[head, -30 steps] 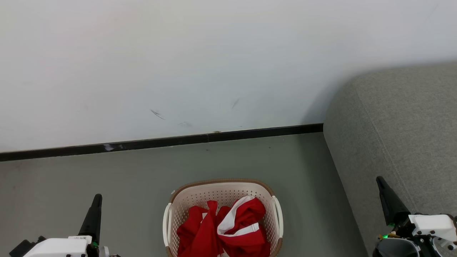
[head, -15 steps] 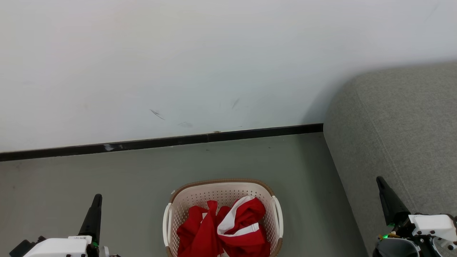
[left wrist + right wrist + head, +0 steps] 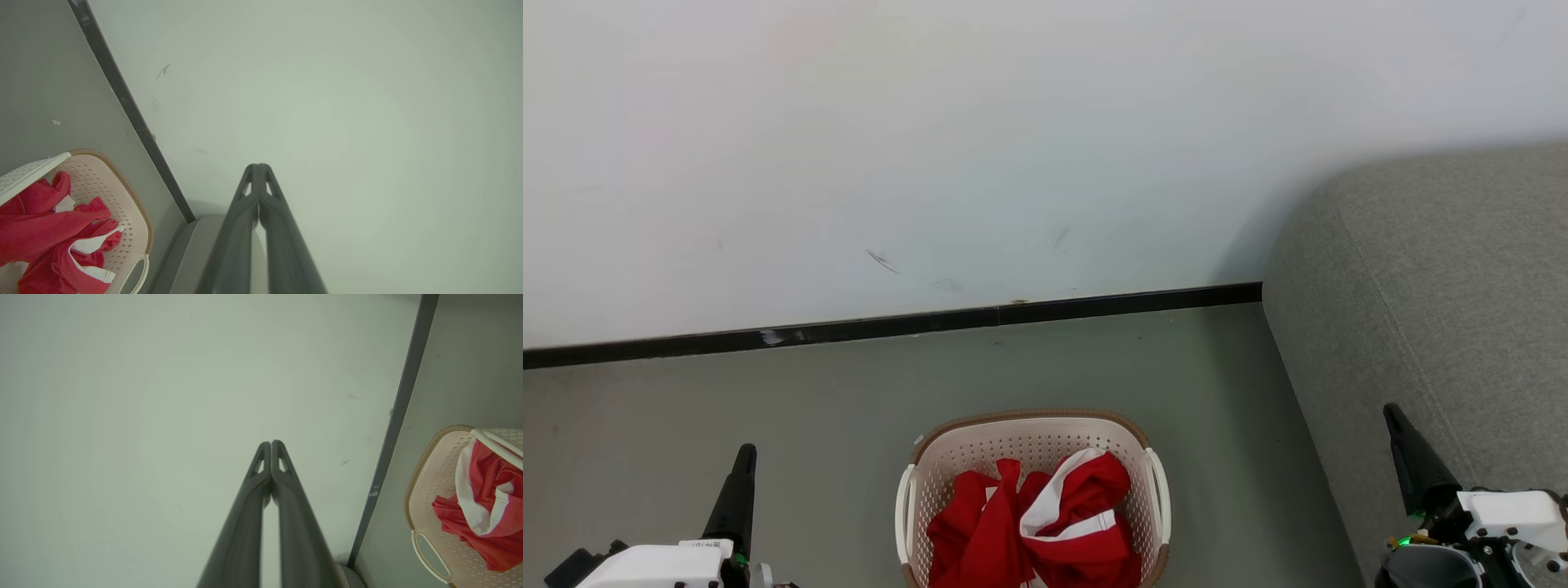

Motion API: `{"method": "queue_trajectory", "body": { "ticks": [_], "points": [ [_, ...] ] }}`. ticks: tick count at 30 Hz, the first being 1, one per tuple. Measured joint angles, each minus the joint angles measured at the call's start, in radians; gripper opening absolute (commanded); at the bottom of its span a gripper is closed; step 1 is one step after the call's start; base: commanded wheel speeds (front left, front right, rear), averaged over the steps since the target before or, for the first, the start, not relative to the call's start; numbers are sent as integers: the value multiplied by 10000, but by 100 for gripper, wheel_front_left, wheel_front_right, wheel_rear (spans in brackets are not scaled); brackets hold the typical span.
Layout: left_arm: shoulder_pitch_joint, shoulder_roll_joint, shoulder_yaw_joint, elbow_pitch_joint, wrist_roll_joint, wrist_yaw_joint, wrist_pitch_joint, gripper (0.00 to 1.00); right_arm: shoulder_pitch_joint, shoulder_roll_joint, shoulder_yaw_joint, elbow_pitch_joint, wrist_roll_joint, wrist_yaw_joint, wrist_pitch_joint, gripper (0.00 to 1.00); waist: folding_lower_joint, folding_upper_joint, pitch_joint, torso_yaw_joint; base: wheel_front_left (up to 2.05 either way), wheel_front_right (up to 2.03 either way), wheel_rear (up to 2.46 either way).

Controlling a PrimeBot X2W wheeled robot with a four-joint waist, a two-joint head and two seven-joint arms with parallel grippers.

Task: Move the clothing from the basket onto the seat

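Two hands hung closed and empty, left hand [image 3: 745, 453] and right hand [image 3: 1392, 412] flanking the oval cream perforated basket [image 3: 1021, 445] holding bright red white-striped clothing [image 3: 1062, 523]. First pickup seemed pending: open, reach down, grasp.

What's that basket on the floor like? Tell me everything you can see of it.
The basket is an oval tub of what looks like cream plastic, its walls punched with rows of small holes. A brown, woven-looking rim runs round the top, and a white loop handle sits on each side. It stands upright on the grey floor, left of the sofa and apart from it. Red clothing with white stripes lies heaped inside.
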Motion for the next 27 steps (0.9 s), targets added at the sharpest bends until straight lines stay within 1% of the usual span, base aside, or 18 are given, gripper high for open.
{"method": "queue_trajectory", "body": {
  "ticks": [27],
  "points": [
    [0,0,0,0,0,0,0,0,0,0,0,0,0,0,0,0,0,0,0,0,0,0,0]
  ]
}}
